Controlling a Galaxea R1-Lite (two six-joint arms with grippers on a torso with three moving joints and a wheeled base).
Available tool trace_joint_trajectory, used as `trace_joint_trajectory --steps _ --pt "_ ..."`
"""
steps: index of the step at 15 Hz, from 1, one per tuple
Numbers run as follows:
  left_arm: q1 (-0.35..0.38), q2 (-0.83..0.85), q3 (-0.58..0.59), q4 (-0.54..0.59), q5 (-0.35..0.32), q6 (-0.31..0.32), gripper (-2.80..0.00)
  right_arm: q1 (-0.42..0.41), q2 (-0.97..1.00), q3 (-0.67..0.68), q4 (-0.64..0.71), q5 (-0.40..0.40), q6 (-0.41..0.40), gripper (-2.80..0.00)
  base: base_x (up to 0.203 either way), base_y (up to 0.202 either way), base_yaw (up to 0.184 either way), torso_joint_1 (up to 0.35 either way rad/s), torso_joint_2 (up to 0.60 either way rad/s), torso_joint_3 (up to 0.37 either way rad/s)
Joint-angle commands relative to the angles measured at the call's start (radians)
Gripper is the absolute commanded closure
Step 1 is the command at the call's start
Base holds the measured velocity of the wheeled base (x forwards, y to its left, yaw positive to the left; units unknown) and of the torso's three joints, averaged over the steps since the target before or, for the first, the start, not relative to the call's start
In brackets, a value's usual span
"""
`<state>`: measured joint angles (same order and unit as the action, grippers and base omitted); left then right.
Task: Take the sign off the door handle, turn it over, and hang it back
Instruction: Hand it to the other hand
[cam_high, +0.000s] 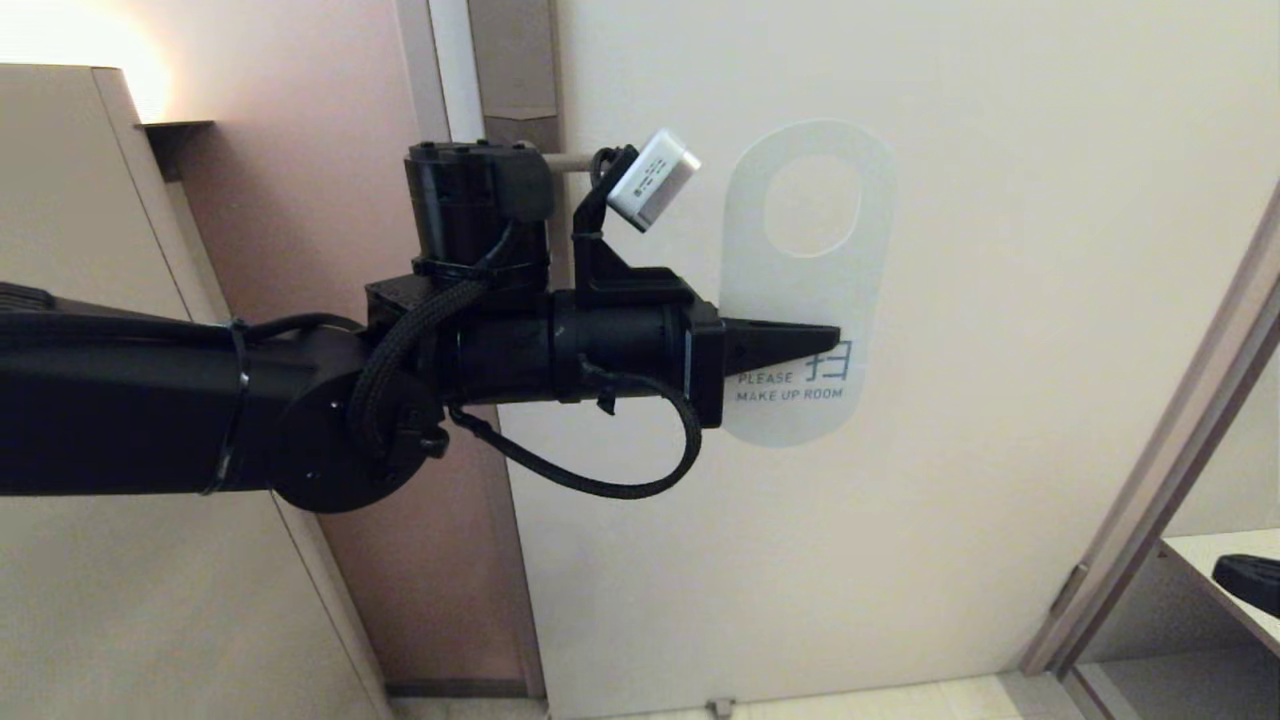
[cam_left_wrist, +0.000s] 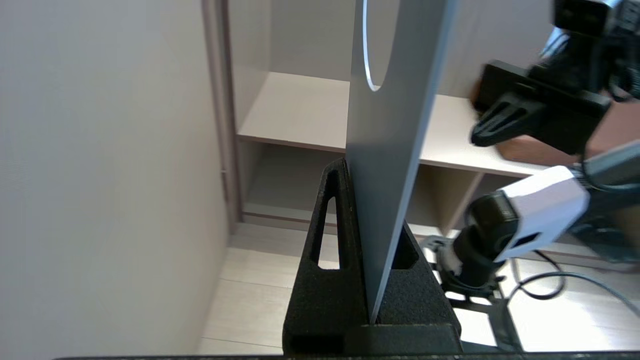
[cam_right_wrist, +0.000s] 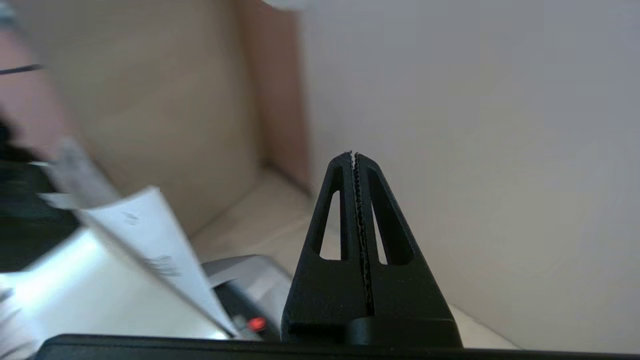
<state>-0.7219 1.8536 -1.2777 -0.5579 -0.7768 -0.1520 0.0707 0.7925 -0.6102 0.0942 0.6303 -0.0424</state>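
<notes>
Head camera faces door (cam_high: 1000, 300), wrist cameras close behind fingers (cam_left_wrist: 330, 240)

My left gripper (cam_high: 820, 343) reaches in from the left and clamps the sign (cam_high: 806, 280) in front of the door (cam_high: 1000, 350). The door handle (cam_high: 568, 162) lies behind my wrist, left of the sign.

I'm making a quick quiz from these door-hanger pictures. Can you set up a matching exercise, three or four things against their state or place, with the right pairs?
Things:
1. sign
2. left gripper
3. right gripper
4. door handle

States:
A. shut with nothing between its fingers
B. clamped on the sign's lower half
C. bare, mostly hidden behind the left arm
D. off the handle, white face with blue text toward the head camera

Pairs: 1-D, 2-B, 3-A, 4-C
</notes>
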Motion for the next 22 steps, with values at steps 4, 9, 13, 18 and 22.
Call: trace_joint_trajectory --steps 4,9,13,18,22 --pt "-0.002 0.025 -0.009 -0.071 -0.039 -0.061 0.0 0.061 0.214 -0.1 0.0 0.082 0.001 0.0 0.0 0.0 0.0 0.0 0.0 0.0" --pt "-0.005 0.041 -0.008 -0.148 -0.082 -0.116 0.0 0.142 0.345 -0.139 -0.134 0.082 0.006 0.0 0.0 0.0 0.0 0.0 0.0 0.0" --pt "-0.005 0.041 -0.002 -0.148 -0.082 -0.116 0.0 0.162 0.401 -0.186 -0.154 0.081 0.006 0.0 0.0 0.0 0.0 0.0 0.0 0.0" --pt "-0.005 0.041 0.001 -0.148 -0.082 -0.116 0.0 0.162 0.419 -0.187 -0.156 0.081 0.006 0.0 0.0 0.0 0.0 0.0 0.0 0.0" --pt "-0.005 0.032 0.037 -0.153 -0.082 -0.116 0.0 0.162 0.422 -0.181 -0.156 0.085 0.0 -2.8 0.0 0.0 0.0 0.0 0.0 0.0"
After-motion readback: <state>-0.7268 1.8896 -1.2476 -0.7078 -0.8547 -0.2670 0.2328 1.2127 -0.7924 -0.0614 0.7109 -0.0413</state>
